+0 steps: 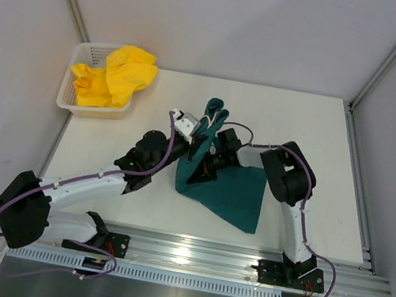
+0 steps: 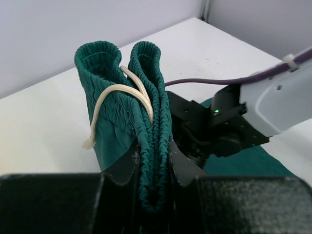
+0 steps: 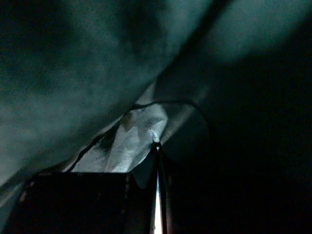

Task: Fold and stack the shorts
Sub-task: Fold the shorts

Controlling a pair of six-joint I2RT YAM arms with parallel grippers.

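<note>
Fold step in hand, on the dark teal-green cloth shorts (image 1: 225, 190). Nothing is stacked yet.

Left tool (image 2: 153, 163) is clamped on the bunched elastic waistband, the fabric wedged between the fingers (image 2: 127, 168). The waistband is held up off the white bench (image 1: 335, 140), gathered into two upright lobes, with the white drawstring (image 2: 119, 95) looped loose over the front.

Right tool (image 3: 157, 161): fingers together. Wrist view is almost all dark teal cloth with a pale patch ahead of the tips. It looks pinched on a layer of the same shorts, but the contact itself is too dark to confirm. In the top view it sits just beside the left tool, buried in the fabric.

The lower part of the shorts fans out flat on the bench, toward the near edge, coming to a point on the right side.

The bright yellow cloth shorts (image 1: 119, 76) are crumpled in the white plastic mesh basket (image 1: 67, 94) at the far-left corner, spilling over its rim and well apart from the work.

Next move, my read: carry the waistband over onto the flat part and lay it down square, keeping the drawstring from snagging on a finger.

Room: open bench to the right and far side of the shorts. The left is tighter, with the left arm's elbow and the basket there. The near edge meets the rail, so keep the fold clear of it.
</note>
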